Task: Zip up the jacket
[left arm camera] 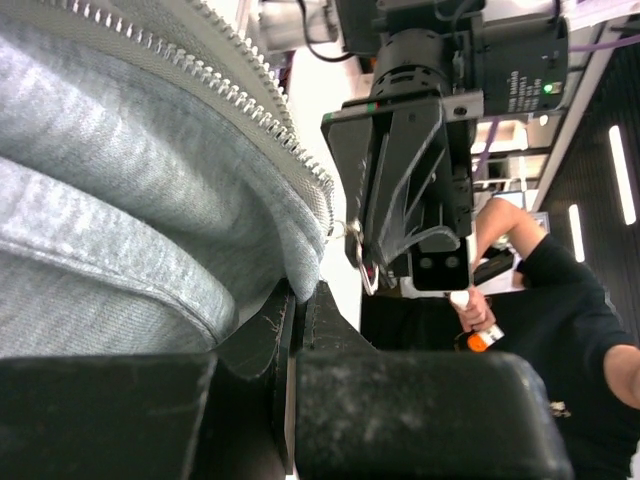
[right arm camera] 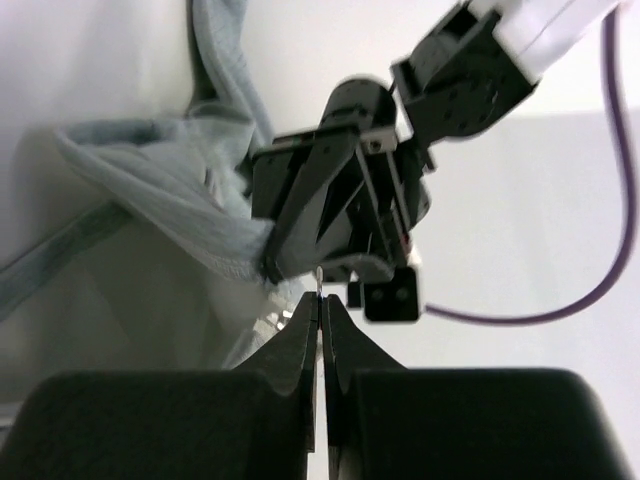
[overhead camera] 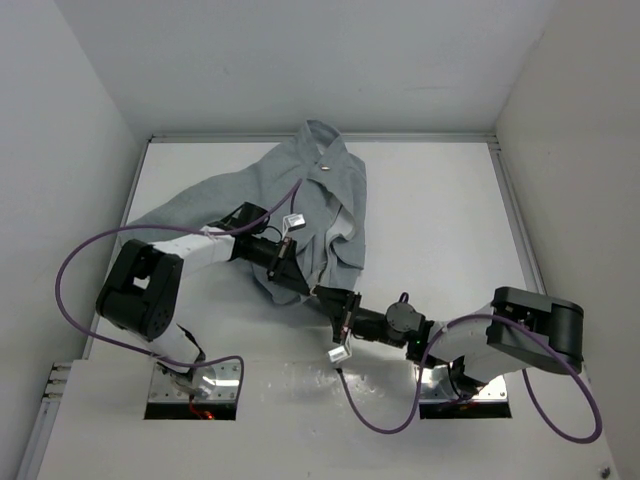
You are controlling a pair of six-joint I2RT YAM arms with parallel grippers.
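The light grey jacket lies crumpled at the back middle of the white table, its bottom end pulled toward the arms. In the left wrist view its zipper teeth run down to a metal zipper pull. My left gripper is shut on the jacket's hem just beside the zipper's lower end. My right gripper faces it tip to tip, shut on the thin zipper pull. The left gripper and the jacket fill the right wrist view beyond my fingertips.
White walls close the table in on the left, back and right. Purple cables loop off both arms. A person in black stands behind the right arm in the left wrist view.
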